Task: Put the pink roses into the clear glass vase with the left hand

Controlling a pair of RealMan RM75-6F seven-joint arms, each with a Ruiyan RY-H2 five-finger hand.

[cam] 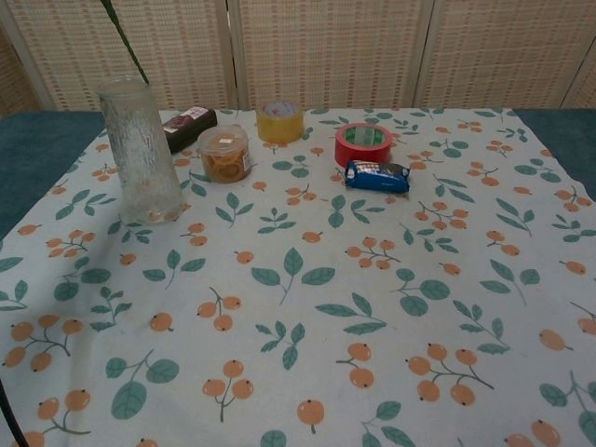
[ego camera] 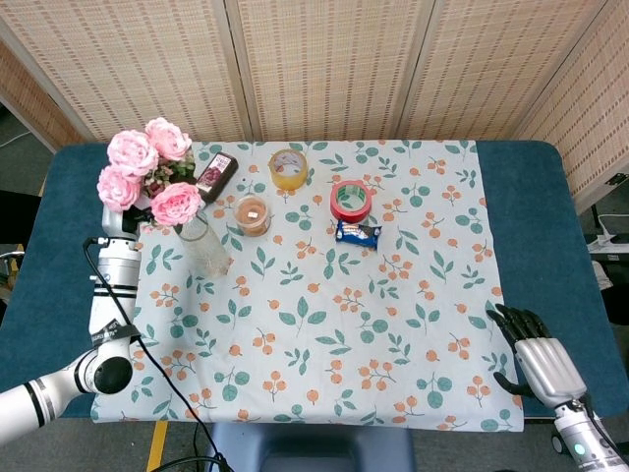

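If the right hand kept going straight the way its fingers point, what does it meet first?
The right hand points up-left across the cloth; the way looks free toward the back edge, passing right of the blue snack packet, though depth is unclear.

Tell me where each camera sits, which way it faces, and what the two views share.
Head view: high above the near table edge, looking steeply down; shows the left arm holding the pink roses over the vase, and the right hand hovering near the tablecloth's corner.
Chest view: low at the near edge, facing across the table toward the woven screen; no arm or hand shows, only a green stem.
Shared: vase, red tape roll, yellow tape roll, blue packet.
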